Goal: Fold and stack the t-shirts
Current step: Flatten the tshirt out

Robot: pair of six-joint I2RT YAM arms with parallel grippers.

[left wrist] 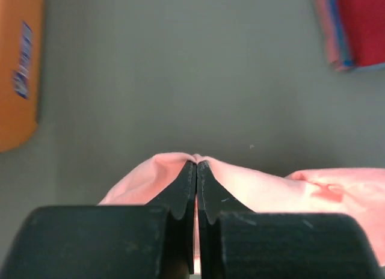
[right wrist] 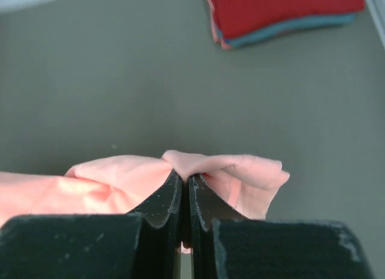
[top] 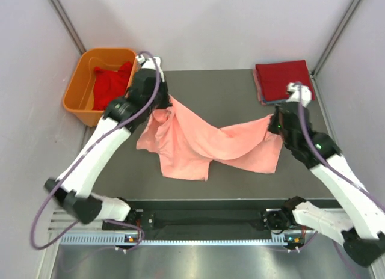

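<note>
A salmon-pink t-shirt (top: 204,144) hangs between my two grippers above the middle of the grey table, sagging in the centre with its lower part resting on the surface. My left gripper (top: 163,100) is shut on its left edge (left wrist: 162,171). My right gripper (top: 274,118) is shut on its right edge (right wrist: 240,171). A stack of folded t-shirts (top: 283,80), red on top, lies at the back right; it also shows in the right wrist view (right wrist: 283,11) and the left wrist view (left wrist: 358,26). A crumpled red t-shirt (top: 111,83) lies in the tub.
An orange plastic tub (top: 81,89) stands at the back left corner, partly off the table edge; its side shows in the left wrist view (left wrist: 18,68). White walls close the back and sides. A metal rail (top: 198,222) runs along the near edge.
</note>
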